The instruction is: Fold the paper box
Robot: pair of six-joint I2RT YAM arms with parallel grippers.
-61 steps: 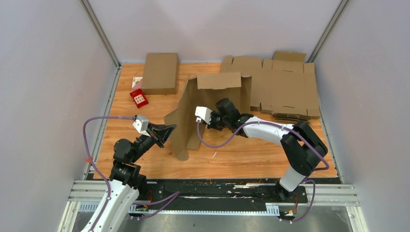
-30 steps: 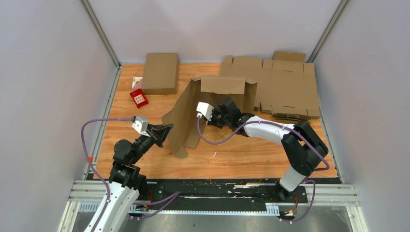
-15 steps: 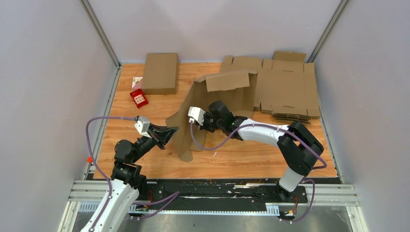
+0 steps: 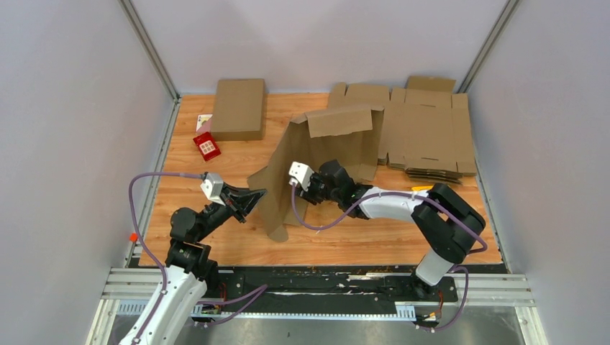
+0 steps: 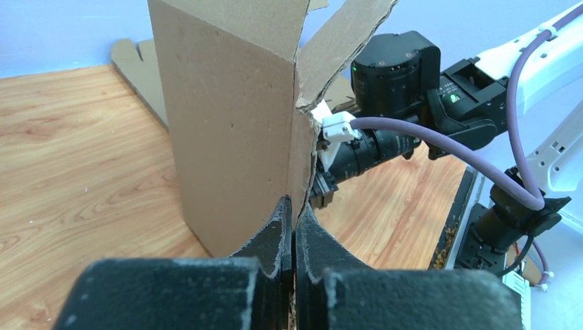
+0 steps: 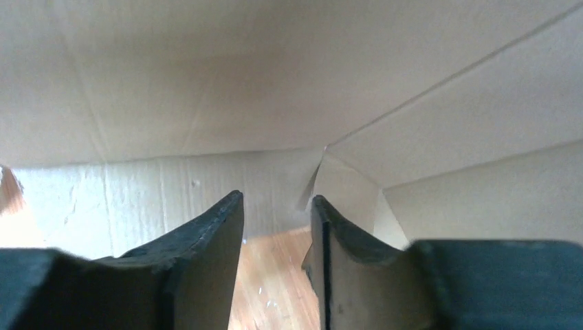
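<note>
A brown cardboard box blank (image 4: 316,144) stands half raised in the middle of the table, its flaps up and a top flap bent over. My left gripper (image 4: 253,197) is shut on the blank's near left edge (image 5: 299,151); the card runs between the closed jaws in the left wrist view (image 5: 293,206). My right gripper (image 4: 311,185) reaches in under the raised panels from the right. It is open, and the inner face of the card (image 6: 206,89) fills the right wrist view in front of it (image 6: 275,203).
A stack of flat box blanks (image 4: 424,133) lies at the back right. A folded brown box (image 4: 237,108) sits at the back left, with a small red card (image 4: 206,146) beside it. Grey walls close in the table on three sides.
The right gripper pushed left under the blank, then drew back a little to the right. The blank's top flap tilted and its lower corner shifted right. The left gripper kept its hold.
</note>
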